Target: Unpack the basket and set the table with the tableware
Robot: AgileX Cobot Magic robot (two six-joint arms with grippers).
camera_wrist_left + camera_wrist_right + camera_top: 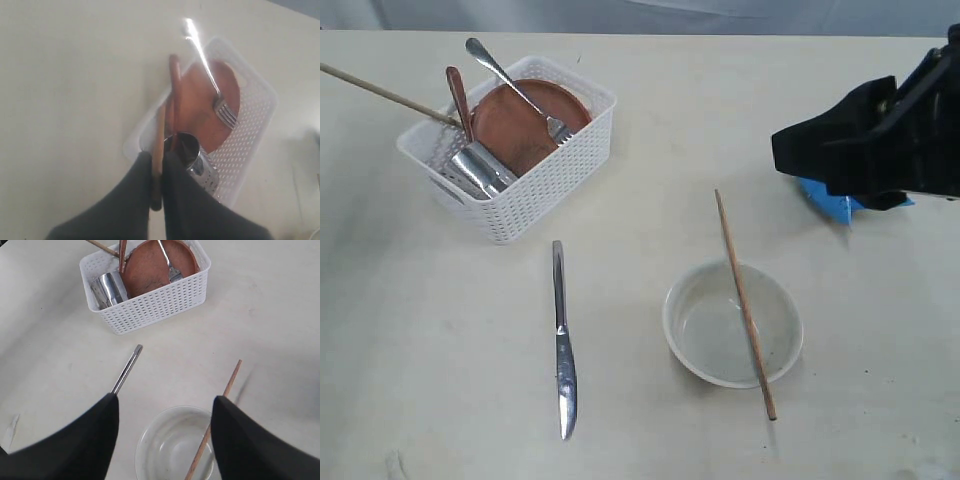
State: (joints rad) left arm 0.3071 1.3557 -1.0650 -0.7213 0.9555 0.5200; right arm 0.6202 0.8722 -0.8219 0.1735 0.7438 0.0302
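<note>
Currently the left gripper (157, 167) is pinching a chopstick (161, 125) at the basket (250, 130) rim, the unpacking step, likely calling next for lifting it clear; the right gripper (165, 405) is hovering, jaws apart.

No legible txt, labels, brands or nos. on basket (545, 185), blue packet (832, 203) or elsewhere.

The basket (535, 190) is seen as white with a perforated weave, the plate (515, 125) reddish-brown, the bowl (700, 335) off-white, the knife (563, 345) silver, the packet (832, 200) blue, the counter (430, 340) cream.
</note>
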